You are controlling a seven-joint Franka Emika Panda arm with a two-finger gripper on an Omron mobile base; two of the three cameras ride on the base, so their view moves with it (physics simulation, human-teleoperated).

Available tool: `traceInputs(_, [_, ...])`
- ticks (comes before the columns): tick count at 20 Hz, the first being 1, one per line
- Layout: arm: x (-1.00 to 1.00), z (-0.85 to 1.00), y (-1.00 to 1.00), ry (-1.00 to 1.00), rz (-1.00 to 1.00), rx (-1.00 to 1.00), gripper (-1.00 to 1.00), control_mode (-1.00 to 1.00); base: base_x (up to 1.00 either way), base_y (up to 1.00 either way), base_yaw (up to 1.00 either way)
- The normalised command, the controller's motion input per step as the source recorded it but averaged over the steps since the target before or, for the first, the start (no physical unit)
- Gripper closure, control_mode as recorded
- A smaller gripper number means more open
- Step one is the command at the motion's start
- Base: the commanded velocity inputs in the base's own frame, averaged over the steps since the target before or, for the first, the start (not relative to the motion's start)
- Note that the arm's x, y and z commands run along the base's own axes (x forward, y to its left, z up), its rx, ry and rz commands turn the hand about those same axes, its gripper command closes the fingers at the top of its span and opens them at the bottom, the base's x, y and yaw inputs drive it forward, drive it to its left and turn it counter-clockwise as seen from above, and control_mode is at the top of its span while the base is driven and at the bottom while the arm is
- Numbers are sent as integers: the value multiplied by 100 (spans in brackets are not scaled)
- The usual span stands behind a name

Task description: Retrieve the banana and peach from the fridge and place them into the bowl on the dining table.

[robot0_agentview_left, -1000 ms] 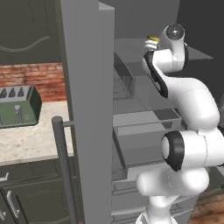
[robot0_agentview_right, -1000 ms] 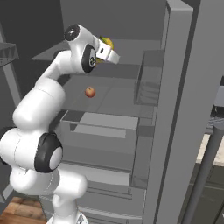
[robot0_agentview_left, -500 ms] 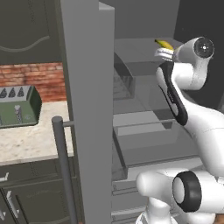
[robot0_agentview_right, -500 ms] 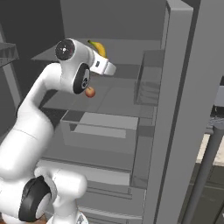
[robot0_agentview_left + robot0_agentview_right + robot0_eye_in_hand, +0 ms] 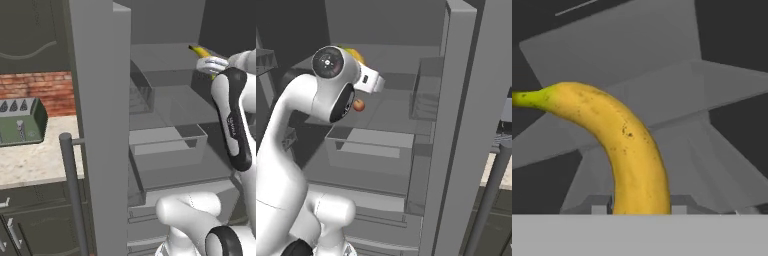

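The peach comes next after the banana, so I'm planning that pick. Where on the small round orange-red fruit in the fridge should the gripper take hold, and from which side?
Probably across the widest middle of the small round orange-red peach, coming straight in from the open front of the grey fridge. It is ball-shaped, so any opposite sides suit, and it sits alone on the shelf.

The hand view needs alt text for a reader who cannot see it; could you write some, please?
A yellow banana, green at its stem end, curves up and left from between the gripper jaws, which are shut on it. Behind lie the grey shelves of the fridge.
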Motion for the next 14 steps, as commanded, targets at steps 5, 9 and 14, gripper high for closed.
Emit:
traceInputs(5, [-99, -28, 18, 3, 17, 0, 100, -100, 0, 0, 0])
traceInputs(9, [-88, -21, 21, 4, 17, 0, 100, -100, 0, 0, 0])
traceInputs(14, [-50, -7, 15, 4, 10, 0, 100, 100, -34, 13, 6])
